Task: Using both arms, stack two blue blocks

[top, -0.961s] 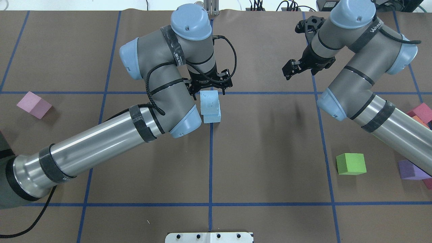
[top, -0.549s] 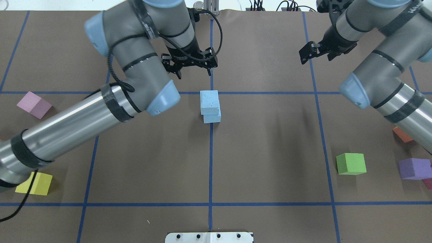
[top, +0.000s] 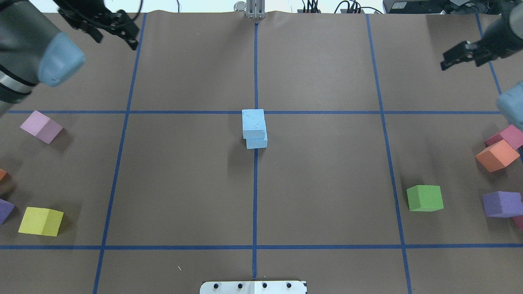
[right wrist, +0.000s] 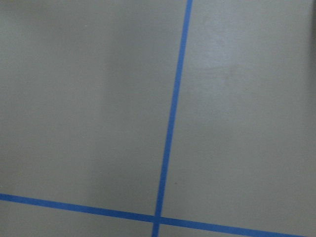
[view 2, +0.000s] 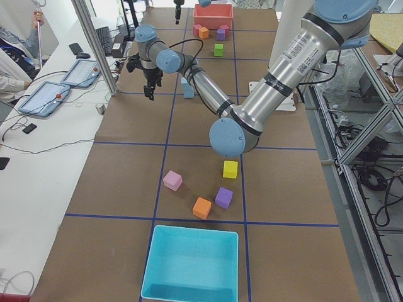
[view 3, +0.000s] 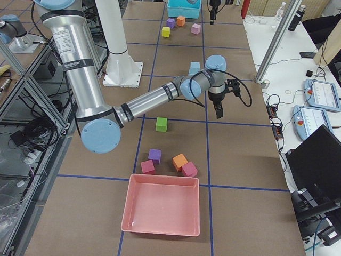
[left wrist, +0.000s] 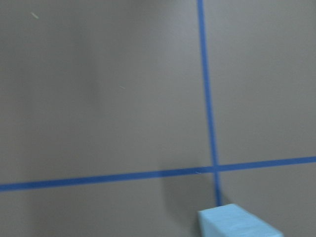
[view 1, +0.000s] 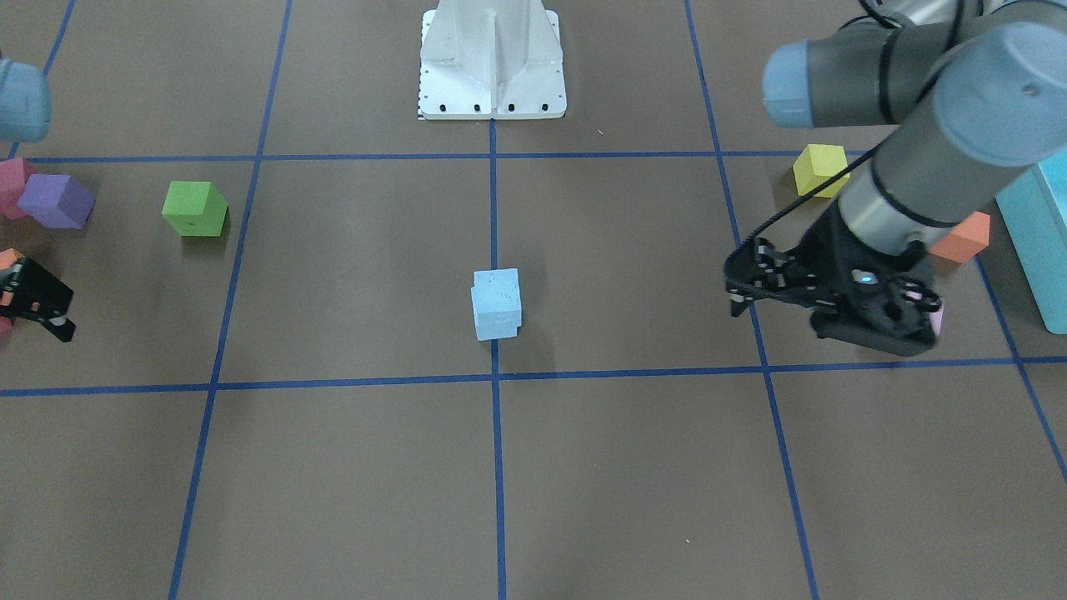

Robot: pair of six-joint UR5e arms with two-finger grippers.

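The two blue blocks stand stacked at the table's centre, the top block (top: 253, 121) set slightly back and left on the bottom block (top: 258, 143). The stack also shows in the front view (view 1: 497, 304), the left view (view 2: 187, 88) and the right view (view 3: 194, 68). A corner of it shows in the left wrist view (left wrist: 237, 223). My left gripper (top: 115, 40) is open and empty at the far left, well clear of the stack; it also shows in the front view (view 1: 742, 293). My right gripper (top: 453, 60) is open and empty at the far right.
A green cube (top: 425, 198), an orange cube (top: 495, 156) and a purple cube (top: 500, 203) lie on the right. A pink cube (top: 41, 126) and a yellow cube (top: 41, 221) lie on the left. A turquoise bin (view 2: 189, 290) and a pink bin (view 3: 138, 224) stand at the table's ends.
My left gripper has lifted off the stack and swung to the far left. My right gripper has drawn back to the far right. The stack has not moved.
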